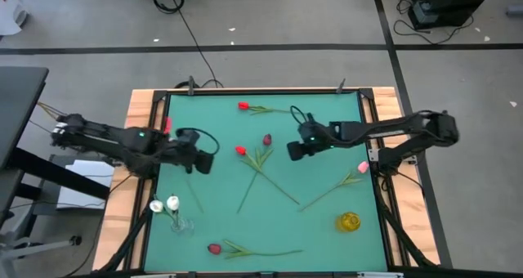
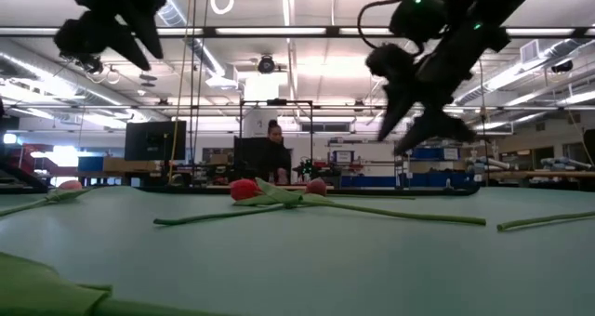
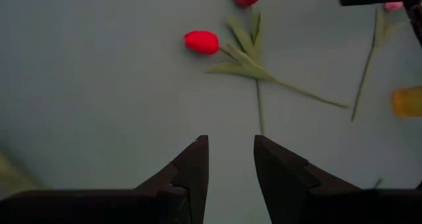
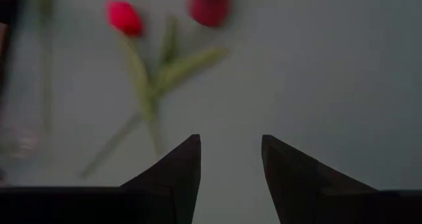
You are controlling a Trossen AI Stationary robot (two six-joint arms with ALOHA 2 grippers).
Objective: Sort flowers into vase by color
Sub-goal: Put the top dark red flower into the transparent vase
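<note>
Several tulips lie flat on the green mat. A red tulip [image 1: 240, 150] and a dark maroon tulip [image 1: 266, 139] lie mid-table with their stems crossing. Another red tulip [image 1: 243, 106] lies near the far edge, a pink one [image 1: 363, 168] at the right and a dark red one [image 1: 214, 248] near the near edge. Two white tulips [image 1: 172, 203] stand with their stems in a clear vase [image 1: 181, 225]. My left gripper [image 1: 204, 157] [image 3: 231, 140] hovers open left of the crossed pair. My right gripper [image 1: 291, 151] [image 4: 231, 138] hovers open to their right. The low view shows both raised above the mat.
A yellow vase [image 1: 349, 221] stands near the table's near-right corner. A thin green stem [image 1: 196, 195] lies on the mat beside the clear vase. Black rails [image 1: 139, 123] frame the mat. A person [image 2: 272, 153] is in the room far behind the table.
</note>
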